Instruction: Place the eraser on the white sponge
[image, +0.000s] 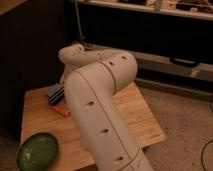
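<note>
The scene is dim and warm-toned, with light falling from above so that the pale arm (100, 105) and the wooden table (137, 115) catch a soft yellowish glow, while the wall (30, 45) behind sinks into near black. The gripper (56, 93), at the arm's far end over the table's back left part, is hidden behind the arm.
</note>
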